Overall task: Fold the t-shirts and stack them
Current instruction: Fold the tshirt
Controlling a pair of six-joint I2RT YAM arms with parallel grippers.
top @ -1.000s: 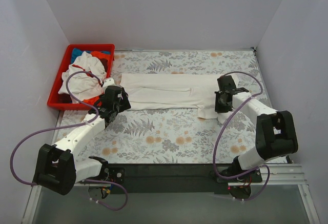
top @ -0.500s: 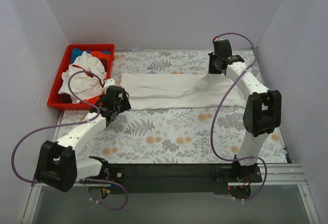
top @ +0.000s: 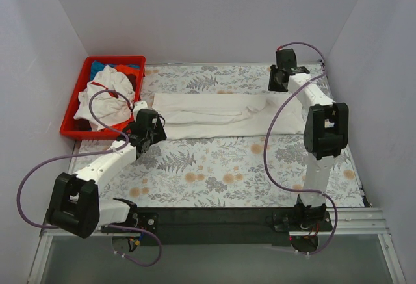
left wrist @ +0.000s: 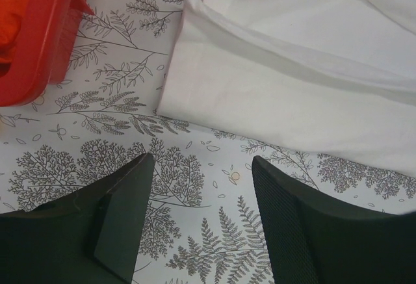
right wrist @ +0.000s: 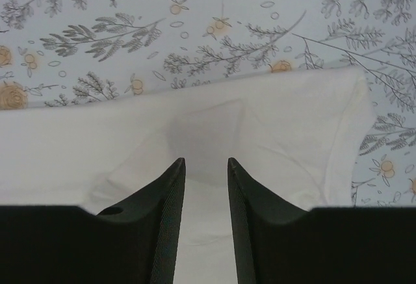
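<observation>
T-shirt [top: 208, 115] spread long. Left pincer [left wrist: 201, 162] wide, empty, near its corner; right pincer [right wrist: 206, 162] narrowly parted, empty, above cloth. Best pinch matching corners, fold evenly.

One shirt [top: 214, 116] lies stretched left to right across the far half of the table [top: 214, 173]. At the far left corner sits a bin [top: 73, 127] with a heap of shirts [top: 104, 99] in it. The left gripper [top: 153, 128] hangs at the shirt's left end, the right gripper [top: 279, 82] over its right end.

Red bin [top: 116, 58] sits on the far-left corner of the floral cover [top: 214, 173]. Plain white walls [top: 195, 11] box the cover in, and a black strip [top: 208, 216] runs along its near edge.
</observation>
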